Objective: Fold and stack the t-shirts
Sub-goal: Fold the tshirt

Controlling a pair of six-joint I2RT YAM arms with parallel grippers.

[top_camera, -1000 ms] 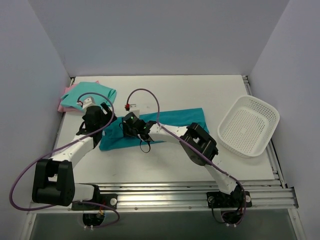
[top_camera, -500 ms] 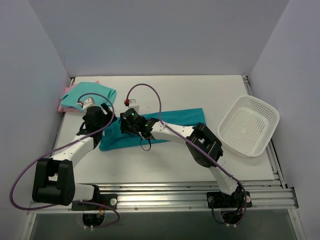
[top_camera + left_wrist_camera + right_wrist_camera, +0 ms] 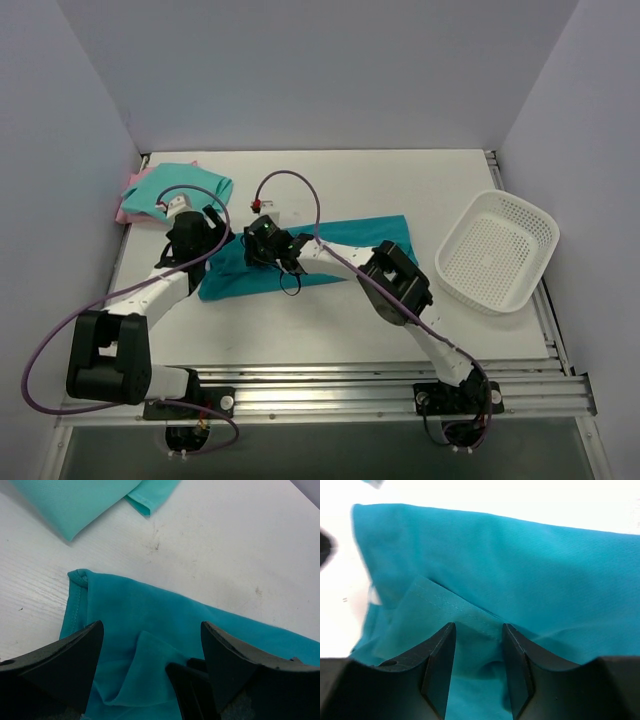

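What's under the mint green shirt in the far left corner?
A pale pink shirt; only its left edge shows beneath the mint green shirt. The rest is covered.

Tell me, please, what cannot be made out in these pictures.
- Top view: the pink shirt is nearly all hidden under the mint shirt.
- Top view: the teal shirt has its left end covered by the left arm and right arm.
- Right wrist view: blurred; whether the right fingers grip the fold between them is unclear.
- Left wrist view: the mint shirt is cut off by the top edge.
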